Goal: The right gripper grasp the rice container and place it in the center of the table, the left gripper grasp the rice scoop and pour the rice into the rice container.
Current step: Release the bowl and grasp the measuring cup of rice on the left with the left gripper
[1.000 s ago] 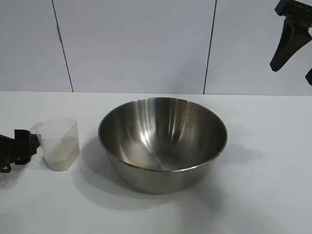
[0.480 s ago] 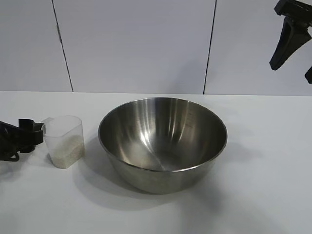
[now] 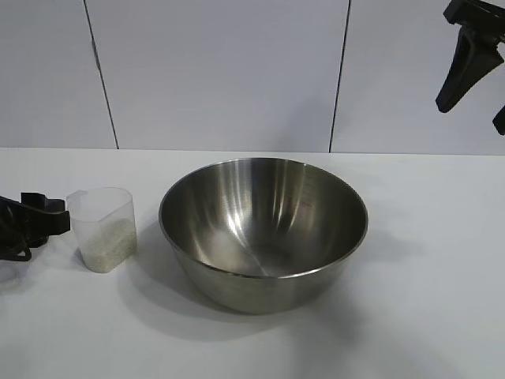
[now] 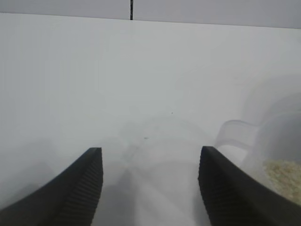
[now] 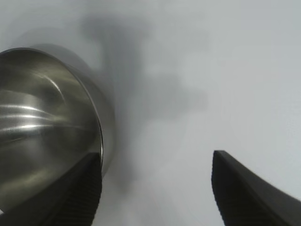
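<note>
The rice container (image 3: 264, 229), a wide shiny steel bowl, stands empty at the middle of the white table (image 3: 426, 316). To its left stands the rice scoop (image 3: 102, 225), a small frosted plastic cup holding rice (image 3: 106, 241) in its lower part. My left gripper (image 3: 54, 215) lies low at the table's left edge, just beside the scoop, open. In the left wrist view its jaws (image 4: 150, 153) frame bare table, and the scoop (image 4: 277, 155) sits outside one finger. My right gripper (image 3: 471, 118) hangs open, high at the far right. In its wrist view the gripper (image 5: 156, 155) is above the table beside the bowl's rim (image 5: 96, 122).
A pale panelled wall (image 3: 221, 71) rises behind the table's far edge. White tabletop stretches to the right of the bowl and in front of it.
The scoop slid a little to the right and turned, then stayed still. My left gripper rose slightly, narrowed its jaws and moved a little to the right. The right gripper has not moved.
</note>
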Available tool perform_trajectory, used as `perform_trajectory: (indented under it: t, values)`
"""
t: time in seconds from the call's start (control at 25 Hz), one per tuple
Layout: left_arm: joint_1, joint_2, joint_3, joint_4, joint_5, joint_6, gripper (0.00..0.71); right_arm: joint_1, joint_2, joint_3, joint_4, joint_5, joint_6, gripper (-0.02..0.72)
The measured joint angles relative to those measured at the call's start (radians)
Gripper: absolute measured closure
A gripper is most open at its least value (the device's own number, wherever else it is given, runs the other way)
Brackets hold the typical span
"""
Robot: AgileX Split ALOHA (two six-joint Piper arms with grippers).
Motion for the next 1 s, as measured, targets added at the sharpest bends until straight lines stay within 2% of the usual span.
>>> perform_trajectory:
  t: [0.24, 0.48, 0.8, 1.0]
  values:
    - [0.000, 0.000, 0.000, 0.005, 0.000, 0.000, 0.274, 0.000, 0.000, 0.000, 0.000, 0.000, 0.000, 0.240]
    - [0.000, 0.000, 0.000, 0.051, 0.000, 0.000, 0.221, 0.000, 0.000, 0.000, 0.000, 0.000, 0.000, 0.240]
    - [0.000, 0.000, 0.048, 0.071, 0.000, 0.000, 0.214, 0.000, 0.000, 0.000, 0.003, -0.001, 0.000, 0.240]
    - [0.002, 0.000, 0.054, 0.130, 0.000, -0.006, 0.214, 0.000, 0.000, 0.000, 0.004, -0.001, 0.000, 0.240]
